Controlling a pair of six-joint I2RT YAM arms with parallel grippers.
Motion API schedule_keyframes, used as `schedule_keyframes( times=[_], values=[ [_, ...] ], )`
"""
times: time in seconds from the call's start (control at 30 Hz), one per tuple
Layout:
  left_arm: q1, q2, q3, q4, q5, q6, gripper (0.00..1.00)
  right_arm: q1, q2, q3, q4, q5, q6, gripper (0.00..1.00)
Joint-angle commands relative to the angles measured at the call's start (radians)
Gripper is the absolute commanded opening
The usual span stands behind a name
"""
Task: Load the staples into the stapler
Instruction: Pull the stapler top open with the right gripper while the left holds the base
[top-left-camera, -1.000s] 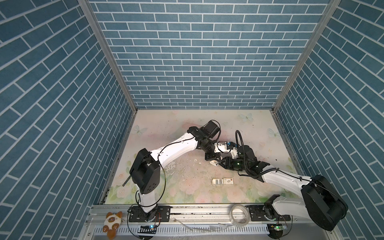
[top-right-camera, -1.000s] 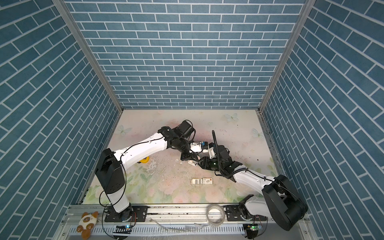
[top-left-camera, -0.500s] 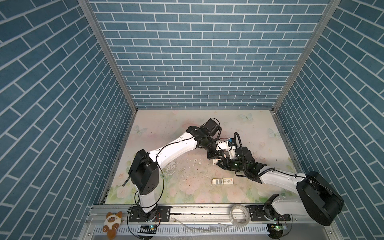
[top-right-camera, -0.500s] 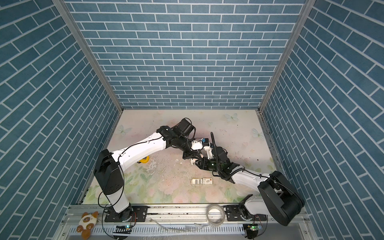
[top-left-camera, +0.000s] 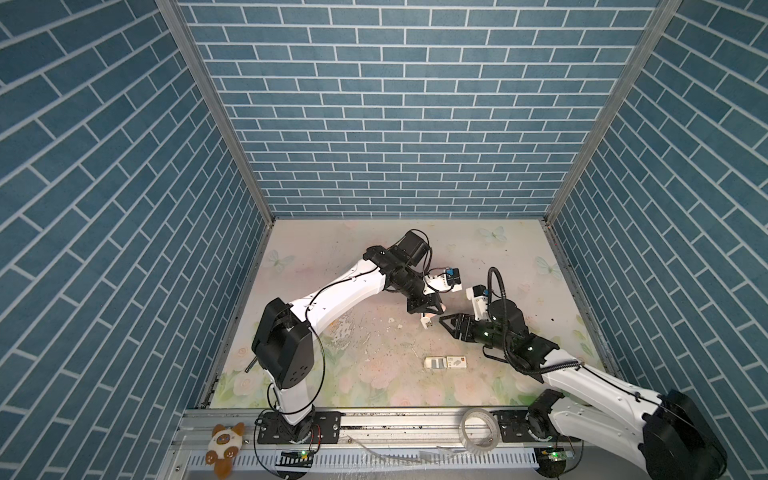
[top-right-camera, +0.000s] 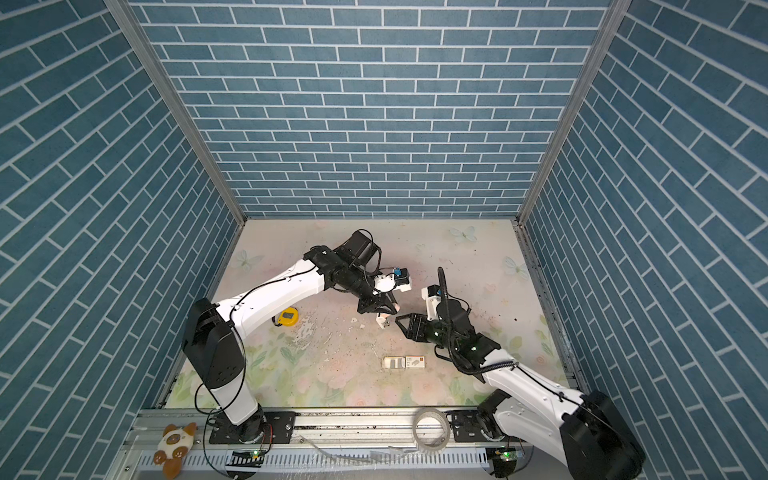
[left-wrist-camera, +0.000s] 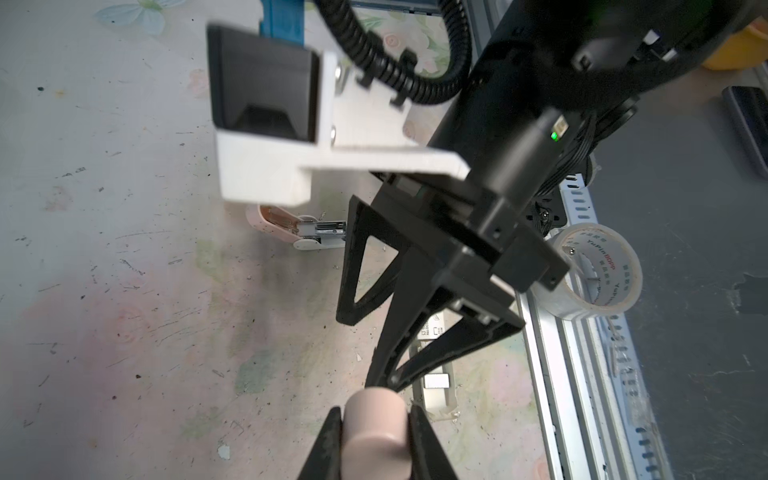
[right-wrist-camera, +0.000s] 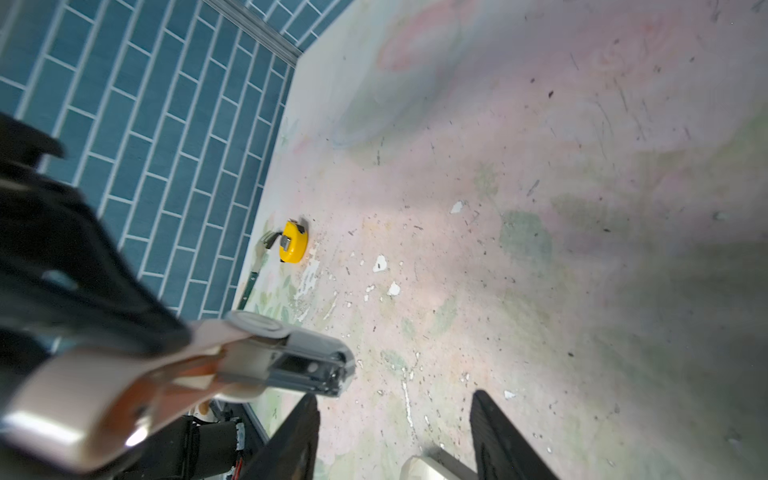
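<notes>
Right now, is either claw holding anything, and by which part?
The left gripper pinches the stapler by its rounded pink end; the right gripper is open, empty.

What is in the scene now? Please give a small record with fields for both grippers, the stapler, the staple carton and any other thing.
left gripper: shut on the pink end of the stapler
right gripper: open, empty, close to the stapler
stapler: appears hinged open, metal channel showing
staple carton: flat on the table, tray slid partly out, no gripper on it
other: yellow tape measure on the table
</notes>
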Motion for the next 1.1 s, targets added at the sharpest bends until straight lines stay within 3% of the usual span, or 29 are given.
schedule_keyframes(
  times=[0.0, 0.13, 0.3, 0.8, 1.07],
  values=[
    [0.015, -0.003, 0.047, -0.092, 0.099, 0.029, 0.05, 0.002, -0.119, -0.037, -0.052, -0.043, -0.111, 0.66],
    [0.029, 0.045, 0.125, -0.179, 0.202, 0.033, 0.05, 0.003, -0.216, -0.028, -0.046, -0.155, -0.169, 0.69],
    [0.053, 0.105, 0.197, -0.232, 0.319, 0.007, 0.05, 0.003, -0.196, -0.022, 0.051, -0.255, -0.154, 0.7],
    [0.064, 0.162, 0.259, -0.295, 0.433, -0.005, 0.06, 0.004, 0.028, 0.072, 0.207, -0.285, -0.16, 0.69],
    [0.066, 0.193, 0.298, -0.341, 0.48, 0.008, 0.06, 0.006, 0.061, 0.078, 0.26, -0.294, -0.131, 0.58]
  ],
)
